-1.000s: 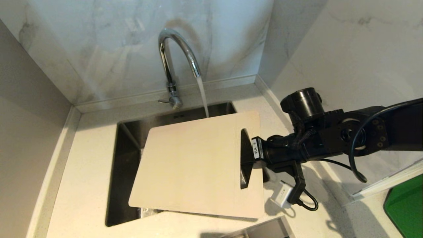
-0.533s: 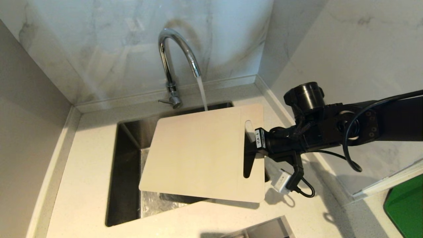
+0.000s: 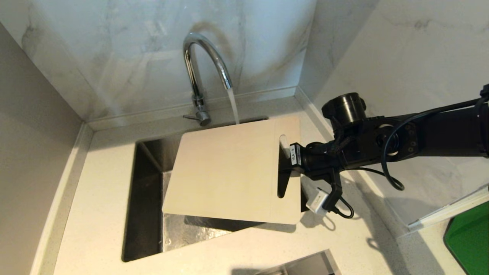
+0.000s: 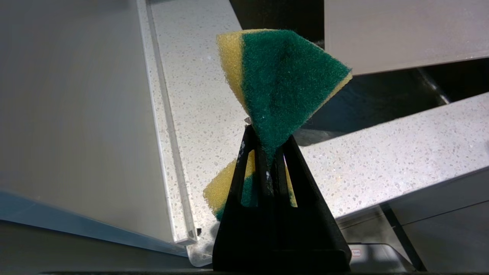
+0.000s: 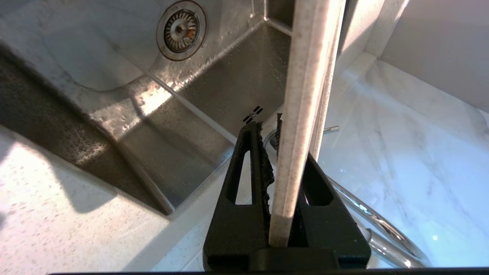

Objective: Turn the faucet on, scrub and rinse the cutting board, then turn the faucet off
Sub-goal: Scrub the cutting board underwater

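Observation:
Water runs from the chrome faucet (image 3: pixel 202 57) and the stream falls past the far edge of the cutting board (image 3: pixel 229 172). The pale beige board hangs nearly flat over the steel sink (image 3: pixel 145 214). My right gripper (image 3: pixel 284 168) is shut on its short end beside the handle cutout. Seen in the right wrist view, the board (image 5: pixel 305 95) is edge-on between the fingers of that gripper (image 5: pixel 277 130), with the faucet (image 5: pixel 382 225) behind. The faucet's side lever (image 3: pixel 191 117) points left. Outside the head view, my left gripper (image 4: pixel 267 145) is shut on a green and yellow sponge (image 4: pixel 279 84).
Pale speckled counter (image 3: pixel 95 198) surrounds the sink, with marble walls behind and to the right. The sink drain (image 5: pixel 181 28) lies under the board. A green object (image 3: pixel 468 236) sits at the far right. A grey open container (image 3: pixel 305 265) shows at the near edge.
My right arm has carried the cutting board back and to the right, toward the faucet, but the stream still falls past its far edge, and more of the sink shows in front.

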